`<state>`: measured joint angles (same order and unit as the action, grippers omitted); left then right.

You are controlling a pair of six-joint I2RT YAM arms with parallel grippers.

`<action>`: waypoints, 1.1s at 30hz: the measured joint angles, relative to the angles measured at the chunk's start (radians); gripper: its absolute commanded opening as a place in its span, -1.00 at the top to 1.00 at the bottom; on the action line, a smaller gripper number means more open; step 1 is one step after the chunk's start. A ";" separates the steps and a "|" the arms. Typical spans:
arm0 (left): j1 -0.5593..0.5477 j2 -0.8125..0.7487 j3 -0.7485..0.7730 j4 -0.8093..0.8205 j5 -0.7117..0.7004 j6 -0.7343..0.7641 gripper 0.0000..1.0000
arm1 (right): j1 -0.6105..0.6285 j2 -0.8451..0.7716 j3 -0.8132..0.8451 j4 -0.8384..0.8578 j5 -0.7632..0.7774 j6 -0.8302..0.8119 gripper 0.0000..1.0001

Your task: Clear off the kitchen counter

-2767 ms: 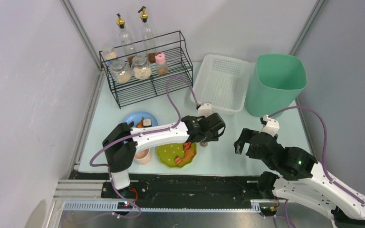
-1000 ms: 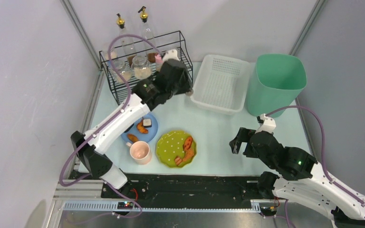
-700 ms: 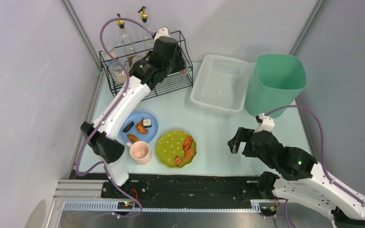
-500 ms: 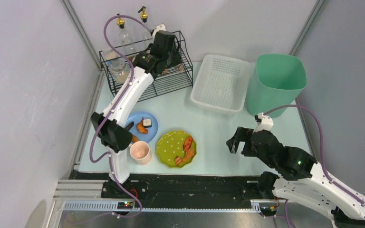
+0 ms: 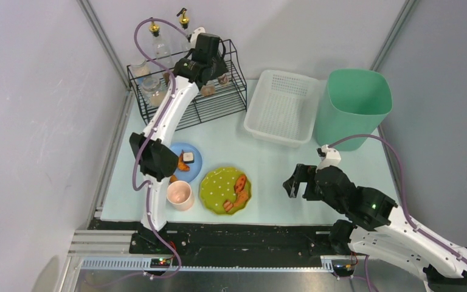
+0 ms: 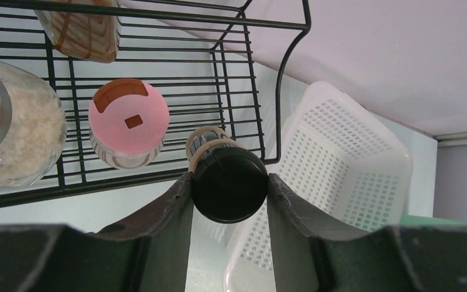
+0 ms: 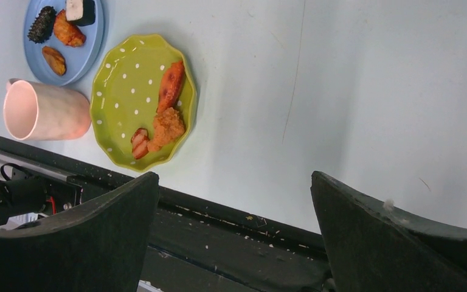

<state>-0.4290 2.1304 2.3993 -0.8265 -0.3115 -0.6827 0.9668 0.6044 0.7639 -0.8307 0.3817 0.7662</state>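
Pale green kitchen counter (image 5: 273,161) spreads beneath both arms; the left gripper (image 6: 230,182), clamped on a black-capped jar (image 6: 229,193) at the wire rack (image 5: 216,108), should lower it upright beside the pink-lidded jar (image 6: 127,118), while the right gripper (image 7: 231,182) gapes empty

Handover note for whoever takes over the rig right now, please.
Left pincer: shut on a black-lidded jar at the front edge of the wire rack, beside the pink-lidded jar; not yet released.
Right pincer: open, empty, above the counter right of the green plate.
Left to do: green plate and blue plate, both with food, and the pink cup sit on the counter.
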 measured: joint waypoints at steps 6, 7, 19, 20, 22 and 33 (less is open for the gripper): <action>0.004 0.059 0.039 -0.001 -0.009 -0.010 0.71 | 0.000 0.015 -0.025 0.041 -0.022 -0.001 -0.98; 0.004 0.066 0.040 -0.001 -0.010 -0.010 0.70 | 0.000 0.020 -0.027 0.045 -0.024 -0.001 -0.98; 0.004 0.114 0.040 -0.003 -0.034 -0.016 0.35 | 0.000 0.045 -0.040 0.076 -0.043 -0.011 -0.99; 0.004 0.114 0.040 -0.003 -0.034 -0.016 0.32 | 0.000 0.045 -0.040 0.078 -0.044 -0.012 -0.99; 0.004 0.116 0.040 -0.003 -0.034 -0.016 0.23 | 0.000 0.045 -0.040 0.081 -0.044 -0.012 -0.99; 0.004 0.122 0.040 0.000 -0.043 -0.016 -0.32 | 0.000 0.045 -0.048 0.089 -0.050 -0.016 -0.99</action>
<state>-0.4248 2.2524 2.4390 -0.8261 -0.3546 -0.6991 0.9668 0.6498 0.7155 -0.7414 0.3313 0.7506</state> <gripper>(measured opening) 0.618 0.993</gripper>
